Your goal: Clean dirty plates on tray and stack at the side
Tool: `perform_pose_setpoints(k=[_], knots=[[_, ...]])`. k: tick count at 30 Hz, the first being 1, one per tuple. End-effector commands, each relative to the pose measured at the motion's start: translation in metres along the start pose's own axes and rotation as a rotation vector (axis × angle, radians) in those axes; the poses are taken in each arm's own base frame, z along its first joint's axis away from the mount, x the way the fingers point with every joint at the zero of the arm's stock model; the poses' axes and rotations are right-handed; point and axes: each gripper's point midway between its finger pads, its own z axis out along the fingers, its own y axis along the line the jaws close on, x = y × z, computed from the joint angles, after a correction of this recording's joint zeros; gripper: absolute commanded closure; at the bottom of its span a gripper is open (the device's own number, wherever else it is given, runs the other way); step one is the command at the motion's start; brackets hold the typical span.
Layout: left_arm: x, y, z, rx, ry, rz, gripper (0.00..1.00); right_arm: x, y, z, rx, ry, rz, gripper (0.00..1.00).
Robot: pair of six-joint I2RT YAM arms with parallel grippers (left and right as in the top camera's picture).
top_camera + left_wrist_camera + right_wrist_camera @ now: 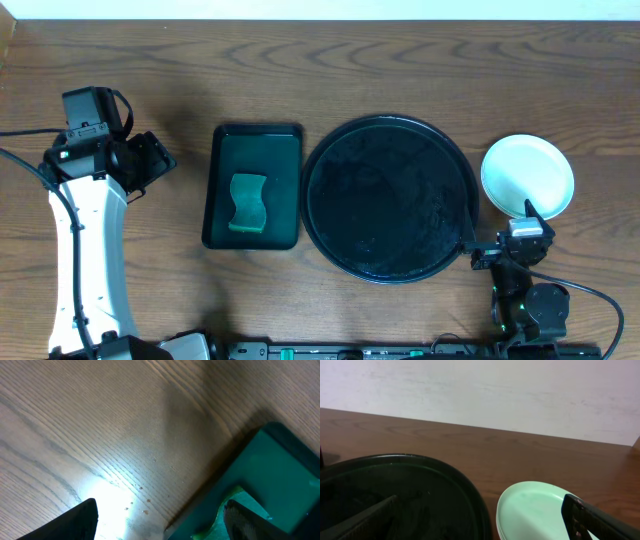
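Note:
The round black tray (390, 200) lies at centre right of the wooden table, wet and glossy, with no plate on it. White plates (527, 175) with a pale green tint sit stacked on the table just right of the tray. My right gripper (500, 218) is open at the near side, one finger over the tray's rim and the other over the stack's near edge, holding nothing. From the right wrist, the plates (535, 507) and tray (395, 485) flank the open right gripper (480, 522). My left gripper (158, 163) hangs open and empty at the far left.
A dark green rectangular tray (285, 150) holding a green sponge (247, 203) stands left of the black tray. In the left wrist view the open left gripper (160, 525) frames that green tray's corner (280, 465), the sponge (227, 510) and small droplets on the wood.

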Motion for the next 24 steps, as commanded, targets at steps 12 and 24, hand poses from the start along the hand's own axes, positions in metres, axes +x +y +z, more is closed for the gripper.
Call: perform_pose_setpoints(k=[12, 24], knots=[[-0.0056, 0.0014, -0.0043, -0.004, -0.019, -0.008, 0.20, 0.0005, -0.0042, -0.0003, 0.021, 0.000, 0.002, 0.01], [-0.0067, 0.0013, -0.0094, 0.003, -0.035, -0.008, 0.20, 0.0005, -0.0042, -0.0003, 0.021, 0.000, 0.002, 0.01]])
